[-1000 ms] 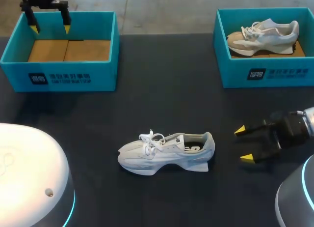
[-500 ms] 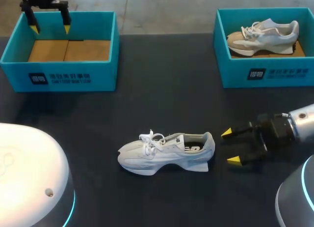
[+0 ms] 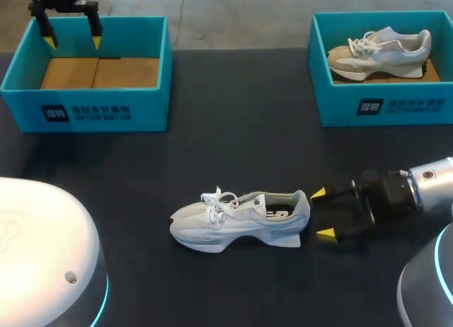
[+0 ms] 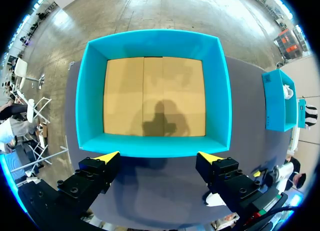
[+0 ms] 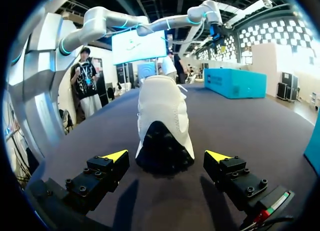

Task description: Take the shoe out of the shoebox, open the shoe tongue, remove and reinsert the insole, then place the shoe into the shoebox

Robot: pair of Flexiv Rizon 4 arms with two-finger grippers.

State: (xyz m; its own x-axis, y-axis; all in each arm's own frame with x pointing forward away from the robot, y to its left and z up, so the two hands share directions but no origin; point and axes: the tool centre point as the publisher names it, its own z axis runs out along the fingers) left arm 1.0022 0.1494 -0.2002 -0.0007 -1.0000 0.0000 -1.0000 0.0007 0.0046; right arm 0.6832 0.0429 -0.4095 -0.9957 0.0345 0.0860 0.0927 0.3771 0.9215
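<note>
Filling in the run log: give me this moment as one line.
right gripper: open, at white shoe heel, not gripping | left gripper: open, over empty left shoebox | white shoe: upright on table

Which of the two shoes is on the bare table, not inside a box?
The white shoe by the right gripper; the tan-toed shoe sits in the right shoebox.

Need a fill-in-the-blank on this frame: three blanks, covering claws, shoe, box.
1. The right claw faces the white shoe's ____.
2. The shoebox below the left claw is ____.
3. Both claws' fingers stand ____.
Missing words: heel; empty; open.
</note>
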